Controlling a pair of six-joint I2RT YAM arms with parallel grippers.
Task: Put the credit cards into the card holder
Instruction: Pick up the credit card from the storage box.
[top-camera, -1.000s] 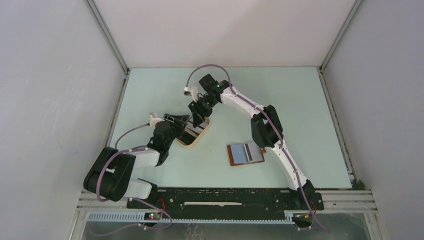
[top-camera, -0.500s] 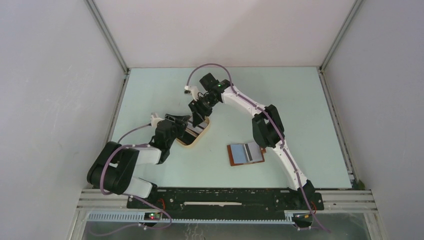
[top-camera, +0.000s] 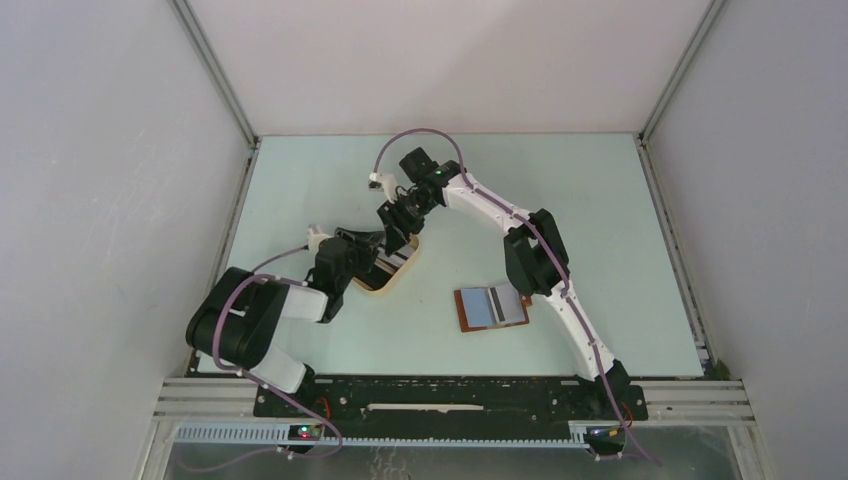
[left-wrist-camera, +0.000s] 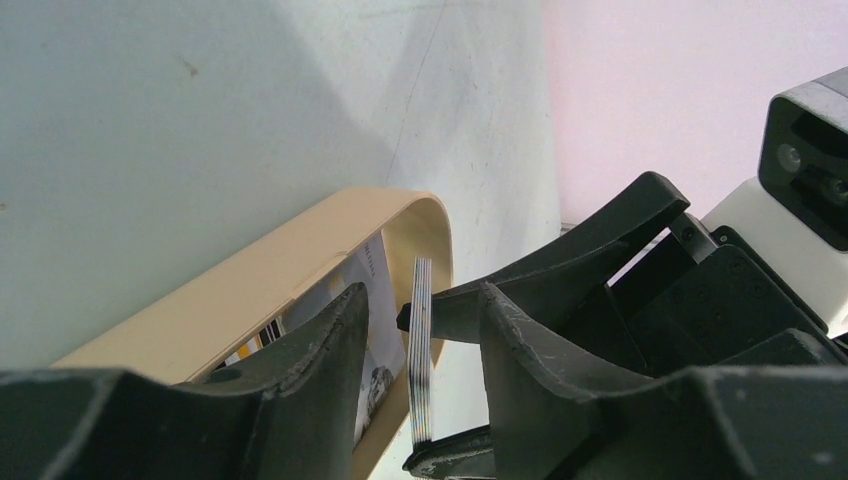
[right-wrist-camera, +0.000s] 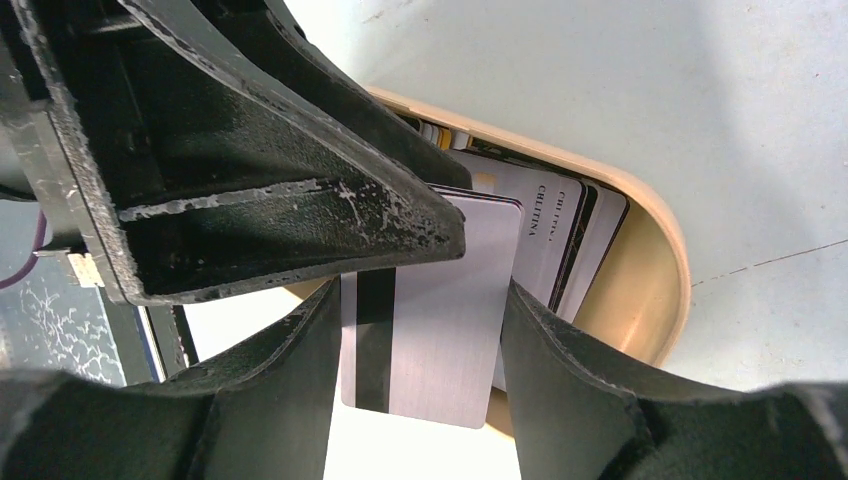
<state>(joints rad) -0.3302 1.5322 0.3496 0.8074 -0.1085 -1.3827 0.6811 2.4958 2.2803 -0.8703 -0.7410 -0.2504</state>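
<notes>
Several cards (left-wrist-camera: 422, 350), one stack, sit clamped across their width in my right gripper (right-wrist-camera: 424, 298), over the tan tray (left-wrist-camera: 250, 290), left of middle on the tabletop (top-camera: 600, 220). More cards lie in the tray. My left gripper (left-wrist-camera: 422, 296) straddles the stack, fingers apart, not touching. Wallet (top-camera: 466, 311) lies open toward the near edge.

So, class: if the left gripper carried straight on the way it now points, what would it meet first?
Most likely the stack of credit cards, held on edge by the right gripper between the open fingers of the left gripper, over the tan tray. Depth is hard to judge, but contact looks close.
</notes>
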